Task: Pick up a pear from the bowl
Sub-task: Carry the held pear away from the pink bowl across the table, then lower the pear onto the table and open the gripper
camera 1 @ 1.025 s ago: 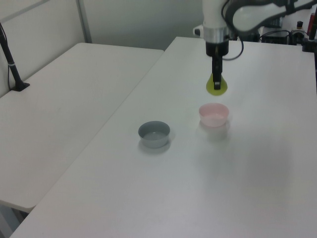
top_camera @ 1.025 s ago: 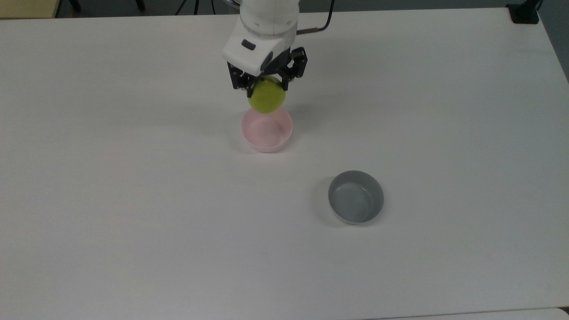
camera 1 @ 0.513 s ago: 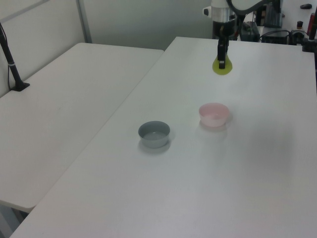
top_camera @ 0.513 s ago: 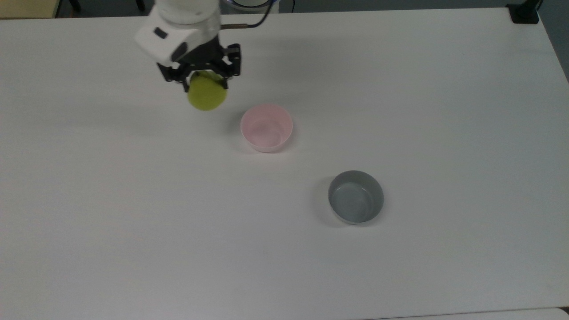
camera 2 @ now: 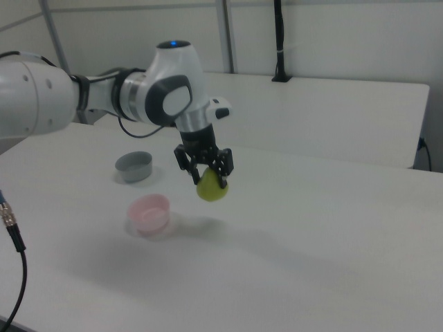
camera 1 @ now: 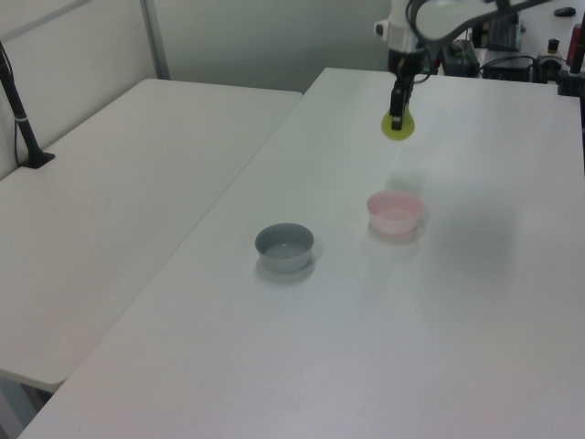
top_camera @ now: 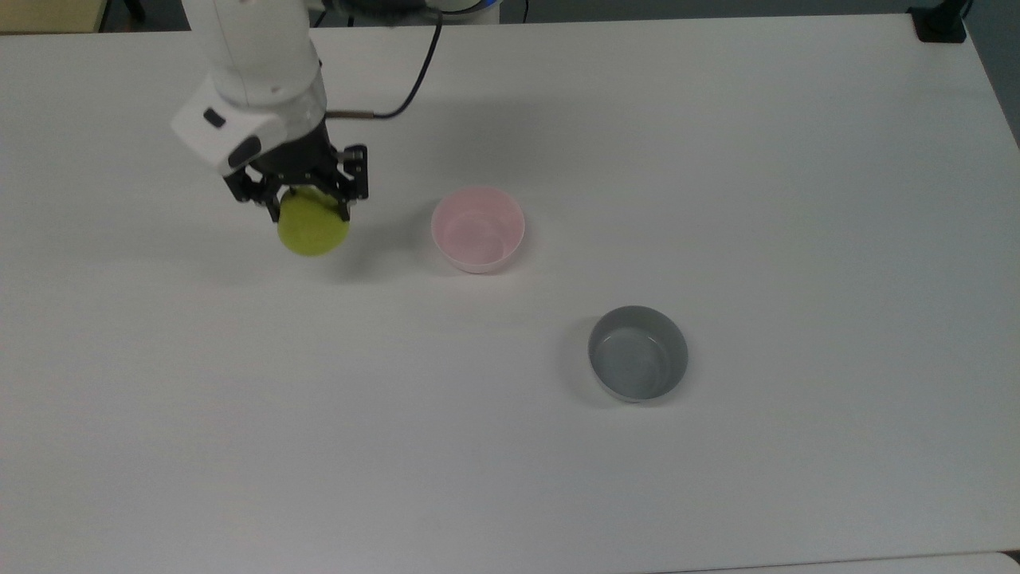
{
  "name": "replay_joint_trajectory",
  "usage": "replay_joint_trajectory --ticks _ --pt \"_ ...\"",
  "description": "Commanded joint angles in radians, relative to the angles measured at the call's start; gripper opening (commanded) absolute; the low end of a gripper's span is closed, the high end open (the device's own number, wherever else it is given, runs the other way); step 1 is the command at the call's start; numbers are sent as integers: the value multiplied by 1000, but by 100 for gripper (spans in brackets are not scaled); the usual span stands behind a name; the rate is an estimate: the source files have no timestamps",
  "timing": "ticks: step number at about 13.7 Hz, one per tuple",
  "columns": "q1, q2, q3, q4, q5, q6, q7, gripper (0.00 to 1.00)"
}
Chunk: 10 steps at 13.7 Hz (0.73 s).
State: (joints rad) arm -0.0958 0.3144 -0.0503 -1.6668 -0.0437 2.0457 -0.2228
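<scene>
My gripper (top_camera: 309,209) (camera 1: 397,121) (camera 2: 208,177) is shut on the yellow-green pear (top_camera: 312,226) (camera 1: 398,129) (camera 2: 211,187), which hangs below the fingers, above the table. The pale pink bowl (top_camera: 478,229) (camera 1: 395,211) (camera 2: 149,211) stands on the table with nothing in it. In the top view the pear is well to the left of the bowl and clear of it. In the right view the pear hangs in the air to the right of the bowl, with its shadow on the table below.
A grey bowl (top_camera: 638,353) (camera 1: 284,247) (camera 2: 133,165) stands on the white table (top_camera: 717,159), to the lower right of the pink bowl in the top view. A second table (camera 1: 110,192) adjoins in the left view. A black cable (top_camera: 406,88) trails from the arm.
The gripper has carried the pear away from above the pink bowl, moving to the top view's left and then slightly toward the top view's bottom. Both bowls have stayed put.
</scene>
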Motion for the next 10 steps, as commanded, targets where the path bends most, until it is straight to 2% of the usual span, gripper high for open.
replay_joint_trajectory --ticks 1,5,7,8,10 --pt "2 98 -6 9 -7 85 -6 48" --pt "-5 149 -6 9 -7 149 -3 49" --pt "-5 155 -6 9 -7 151 -3 53" --pt "-5 157 -6 9 -7 155 -3 59" --pt "-7 155 -6 5 -7 154 -3 83"
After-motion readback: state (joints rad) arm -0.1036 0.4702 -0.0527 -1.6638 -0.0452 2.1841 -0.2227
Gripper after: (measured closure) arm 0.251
